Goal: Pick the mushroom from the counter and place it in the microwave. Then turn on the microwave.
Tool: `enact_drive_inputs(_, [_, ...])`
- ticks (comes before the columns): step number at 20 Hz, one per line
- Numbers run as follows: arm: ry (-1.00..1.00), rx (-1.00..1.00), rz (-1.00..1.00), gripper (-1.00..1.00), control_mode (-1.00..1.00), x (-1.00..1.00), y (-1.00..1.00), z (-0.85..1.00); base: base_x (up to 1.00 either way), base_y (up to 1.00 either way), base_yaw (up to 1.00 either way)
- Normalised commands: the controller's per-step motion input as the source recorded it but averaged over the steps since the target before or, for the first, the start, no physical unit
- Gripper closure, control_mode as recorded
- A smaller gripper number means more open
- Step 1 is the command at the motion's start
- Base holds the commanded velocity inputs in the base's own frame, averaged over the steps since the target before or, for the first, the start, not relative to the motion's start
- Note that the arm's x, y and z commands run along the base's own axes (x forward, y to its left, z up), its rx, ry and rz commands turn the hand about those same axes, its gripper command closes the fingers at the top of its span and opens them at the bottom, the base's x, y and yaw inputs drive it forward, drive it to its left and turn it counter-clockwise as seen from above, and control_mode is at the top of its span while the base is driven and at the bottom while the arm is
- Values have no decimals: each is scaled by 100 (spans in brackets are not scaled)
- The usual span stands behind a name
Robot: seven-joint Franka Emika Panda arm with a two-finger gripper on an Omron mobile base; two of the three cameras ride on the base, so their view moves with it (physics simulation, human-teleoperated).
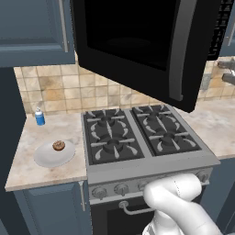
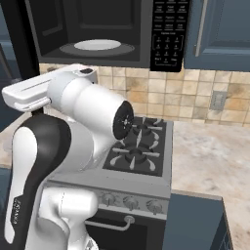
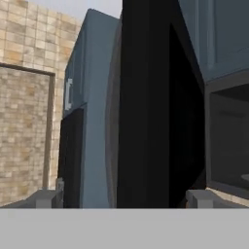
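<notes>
Fingertips of the gripper stand wide apart, released, nothing between them, facing the edge of the swung-open microwave door. Mushroom sits on a white plate on the counter, left of the gas stove. Blue bottle stands behind the plate. Microwave hangs above the stove, cavity exposed, a white plate on the turntable.
</notes>
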Motion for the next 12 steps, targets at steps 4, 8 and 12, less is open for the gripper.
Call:
enact_drive_inputs(4, [0,0,14,-100,-100,30,0,0,0,0,0])
enact_drive_inputs(8, [0,0,13,-100,-100,27,0,0,0,0,0])
enact_drive_inputs(12, [0,0,12,-100,-100,27,0,0,0,0,0])
